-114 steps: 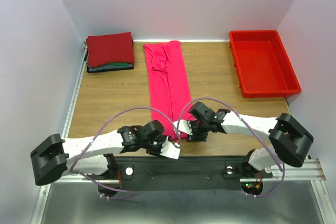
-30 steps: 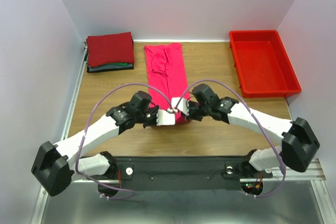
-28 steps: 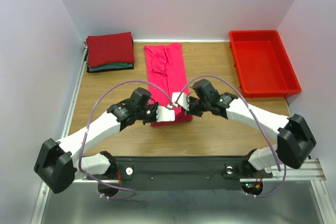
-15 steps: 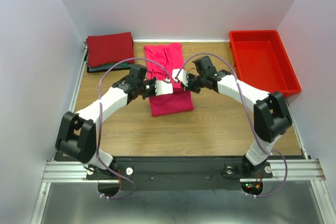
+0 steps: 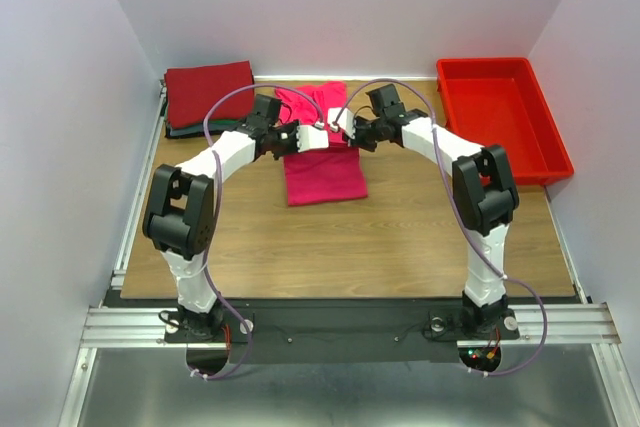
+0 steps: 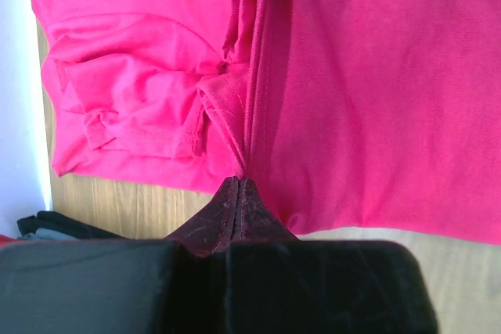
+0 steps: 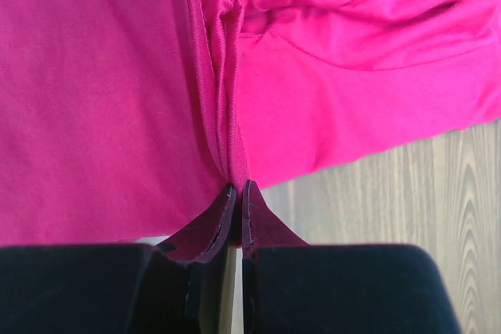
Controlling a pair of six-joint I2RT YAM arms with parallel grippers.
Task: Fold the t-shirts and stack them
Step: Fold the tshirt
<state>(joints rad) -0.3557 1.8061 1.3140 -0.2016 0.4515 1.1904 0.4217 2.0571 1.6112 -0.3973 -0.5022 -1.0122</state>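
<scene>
The bright pink t-shirt lies in the middle of the wooden table, its near half doubled back over itself. Its crumpled sleeve end reaches toward the back wall. My left gripper is shut on the shirt's left edge, pinching a gathered fold. On the opposite edge my right gripper is shut on another bunched fold. Both arms reach far forward, their grippers side by side over the shirt. A stack of folded t-shirts, dark red on top with green and dark ones beneath, sits at the back left.
A red plastic bin stands at the back right. White walls close in the table on three sides. Bare wood lies between the pink shirt and the arm bases.
Both grippers have carried the shirt's near hem from near the table's front edge toward the back wall, folding the long strip over itself. The arms have stretched out.
</scene>
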